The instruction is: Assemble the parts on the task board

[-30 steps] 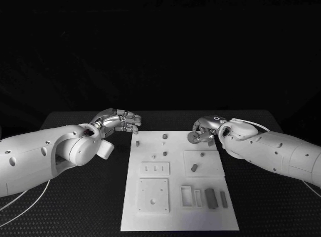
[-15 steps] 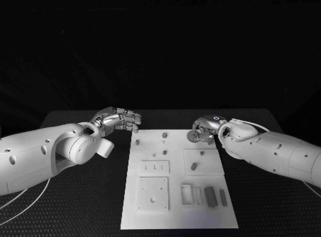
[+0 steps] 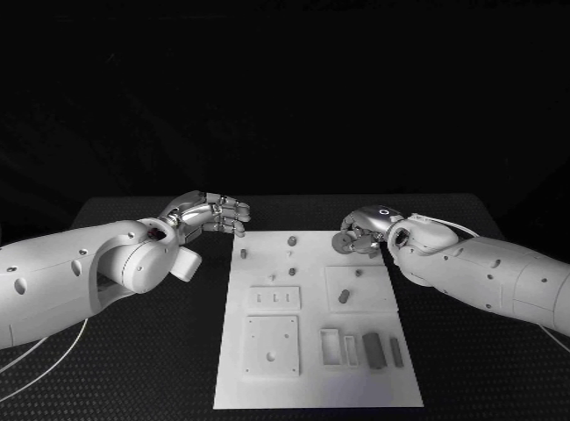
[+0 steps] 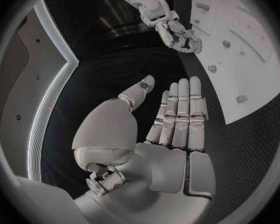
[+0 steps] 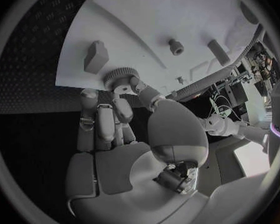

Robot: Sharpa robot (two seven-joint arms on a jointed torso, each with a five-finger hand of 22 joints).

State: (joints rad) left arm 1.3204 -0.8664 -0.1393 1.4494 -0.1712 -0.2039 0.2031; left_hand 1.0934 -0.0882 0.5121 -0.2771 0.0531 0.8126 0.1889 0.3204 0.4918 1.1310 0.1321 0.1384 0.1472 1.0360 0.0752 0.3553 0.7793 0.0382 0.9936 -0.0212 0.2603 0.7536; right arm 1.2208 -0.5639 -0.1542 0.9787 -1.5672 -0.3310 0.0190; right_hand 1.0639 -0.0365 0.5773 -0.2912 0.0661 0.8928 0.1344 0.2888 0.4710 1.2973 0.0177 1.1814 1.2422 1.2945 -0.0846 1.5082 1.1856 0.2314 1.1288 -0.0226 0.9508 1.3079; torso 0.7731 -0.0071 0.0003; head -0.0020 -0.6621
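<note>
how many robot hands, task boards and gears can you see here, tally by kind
hands: 2, left hand and right hand
task board: 1
gear: 1, held by the right hand
total: 4

A long white rectangular task board point(image 3: 318, 386) lies flat on the black table, its short far edge towards the hands. Small grey parts sit on it: two short pegs point(image 3: 291, 239) stand near the far edge, another point(image 3: 244, 253) near the far left corner. A stubby grey piece point(image 3: 345, 296) rests in a square raised panel right of centre. Two dark oblong blocks point(image 3: 373, 350) lie side by side near the right edge, towards the near end. A round grey gear with a toothed rim point(image 5: 119, 77) is held at the board's far right corner.
</note>
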